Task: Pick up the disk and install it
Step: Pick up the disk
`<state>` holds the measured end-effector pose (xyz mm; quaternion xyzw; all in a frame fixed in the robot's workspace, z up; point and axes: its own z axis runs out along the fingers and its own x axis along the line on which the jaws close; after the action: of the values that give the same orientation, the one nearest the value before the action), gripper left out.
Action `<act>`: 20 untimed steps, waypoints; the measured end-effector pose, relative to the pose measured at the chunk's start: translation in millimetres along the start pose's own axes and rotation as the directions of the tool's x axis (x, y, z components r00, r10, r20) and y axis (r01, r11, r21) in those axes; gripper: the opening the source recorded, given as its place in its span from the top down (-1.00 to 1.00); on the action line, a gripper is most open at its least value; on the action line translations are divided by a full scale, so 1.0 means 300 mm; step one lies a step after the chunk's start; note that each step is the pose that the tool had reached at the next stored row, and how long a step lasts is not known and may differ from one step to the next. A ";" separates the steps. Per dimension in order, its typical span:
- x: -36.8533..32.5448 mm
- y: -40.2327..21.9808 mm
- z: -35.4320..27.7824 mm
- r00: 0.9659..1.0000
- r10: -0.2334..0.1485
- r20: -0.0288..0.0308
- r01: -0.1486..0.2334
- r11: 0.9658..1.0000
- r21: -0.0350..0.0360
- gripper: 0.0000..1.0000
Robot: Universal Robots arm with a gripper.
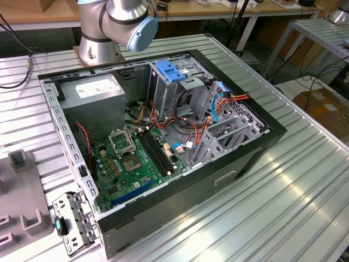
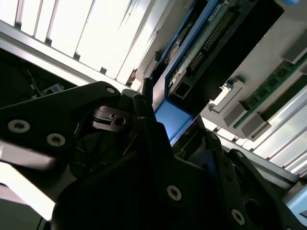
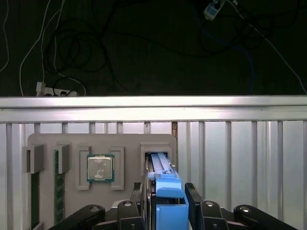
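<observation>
The gripper point(image 3: 164, 188) was clamped on the disk point(image 3: 162, 167), upright in a grey tray point(image 3: 48, 141) slot, where a tilted pull risked wedging it; the drive bay point(image 1: 188, 90) sat at twelve o'clock in the exterior view.

The disk point(image 3: 169, 199), a flat rectangular silver-black metal hard drive with blue plastic side rails, stands on its edge in a slot of the grey holder tray point(image 3: 48, 140). One blue rail faces up. In the second wrist view its dark circuit-board side point(image 2: 199, 45) shows. The black gripper point(image 3: 165, 187) has one finger against each broad face.
</observation>
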<state>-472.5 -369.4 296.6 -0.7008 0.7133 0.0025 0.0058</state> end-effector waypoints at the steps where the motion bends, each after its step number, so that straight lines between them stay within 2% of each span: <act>1: 0.000 -0.007 0.000 1.000 0.007 -0.001 -0.007 1.000 0.000 0.06; 4: 0.000 -0.011 0.000 1.000 0.012 -0.002 -0.012 1.000 0.000 0.06; 14: 0.000 -0.004 0.000 1.000 0.022 -0.002 -0.022 1.000 0.001 0.06; 16: 0.000 -0.004 0.000 1.000 0.022 -0.002 -0.022 1.000 0.001 0.09; 17: 0.000 -0.004 0.000 1.000 0.022 -0.003 -0.022 1.000 0.001 0.23; 20: 0.000 -0.004 0.000 1.000 0.022 -0.004 -0.022 1.000 0.001 0.23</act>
<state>-471.3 -369.4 296.5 -0.6931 0.7209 0.0007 0.0048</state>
